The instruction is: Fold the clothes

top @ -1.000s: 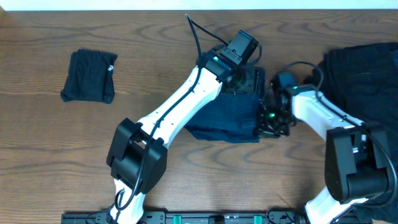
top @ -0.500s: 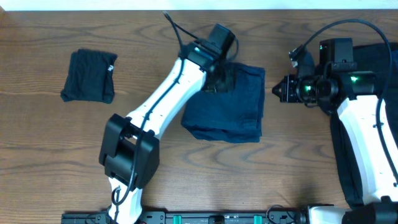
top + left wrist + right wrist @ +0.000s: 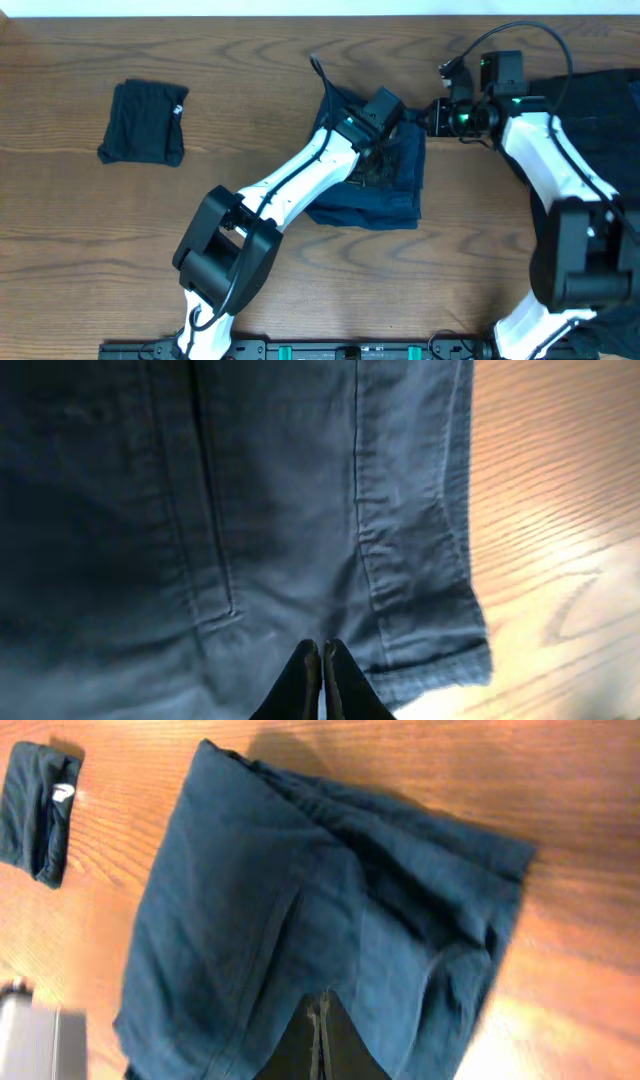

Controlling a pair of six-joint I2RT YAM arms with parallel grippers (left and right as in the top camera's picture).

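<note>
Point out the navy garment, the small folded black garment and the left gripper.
navy garment (image 3: 388, 200): overhead view, lower right of its folded panel.
small folded black garment (image 3: 145, 137): overhead view, its middle.
left gripper (image 3: 321, 651): left wrist view, between the shut fingertips.

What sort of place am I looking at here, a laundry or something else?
Probably a robotics test bench, not a laundry: a white left arm and right arm at a wooden table, navy shorts under them, a folded dark garment set aside.
</note>
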